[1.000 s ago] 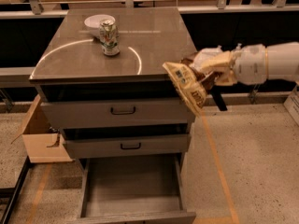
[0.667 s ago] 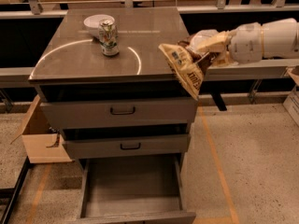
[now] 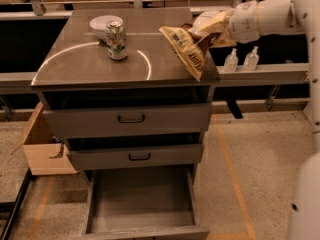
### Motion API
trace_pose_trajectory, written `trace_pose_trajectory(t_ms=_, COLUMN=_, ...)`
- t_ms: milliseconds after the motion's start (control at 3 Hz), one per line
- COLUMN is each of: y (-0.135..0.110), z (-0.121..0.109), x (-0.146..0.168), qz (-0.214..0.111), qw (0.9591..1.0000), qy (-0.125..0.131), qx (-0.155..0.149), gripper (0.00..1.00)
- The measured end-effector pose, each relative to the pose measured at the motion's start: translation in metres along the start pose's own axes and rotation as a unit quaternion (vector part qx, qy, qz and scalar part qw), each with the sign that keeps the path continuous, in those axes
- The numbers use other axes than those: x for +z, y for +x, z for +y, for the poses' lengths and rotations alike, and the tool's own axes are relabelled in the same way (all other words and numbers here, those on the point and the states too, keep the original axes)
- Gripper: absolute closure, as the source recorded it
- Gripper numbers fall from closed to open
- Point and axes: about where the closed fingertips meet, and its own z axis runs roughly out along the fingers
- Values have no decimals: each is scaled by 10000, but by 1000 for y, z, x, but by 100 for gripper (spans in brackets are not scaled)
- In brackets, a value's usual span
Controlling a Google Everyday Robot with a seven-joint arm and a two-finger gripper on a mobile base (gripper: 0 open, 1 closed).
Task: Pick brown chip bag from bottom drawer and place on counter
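Counter [image 3: 85, 64] upper centre, soda can [image 3: 116, 40] on it, gripper [image 3: 210, 31] upper right clamped on brown chip bag [image 3: 185, 46] over counter's right edge, bottom drawer [image 3: 142, 199] pulled out below.

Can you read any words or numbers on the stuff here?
On the brown chip bag, held by the gripper over the counter, at its right edge: dark print, too blurred to read.
On the soda can: label too blurred to read.
On the bottles behind: too small to read.
Nothing readable anywhere.
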Motion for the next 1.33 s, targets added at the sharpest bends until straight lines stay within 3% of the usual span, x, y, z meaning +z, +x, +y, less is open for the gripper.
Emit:
trace_pose_trajectory(t_ms=333, y=36, z=-9, x=22, qz=294, qw=9995, qy=37, qx=-103, gripper=100)
trace_pose_trajectory(t_ms=1000, y=67, z=-1, x=80, qz=418, qw=9991, qy=-13, qx=-48, gripper=100)
trace_pose_trajectory(t_ms=1333, y=80, z=15, x=122, qz=481, qw=9988, qy=7, qx=69, gripper=69)
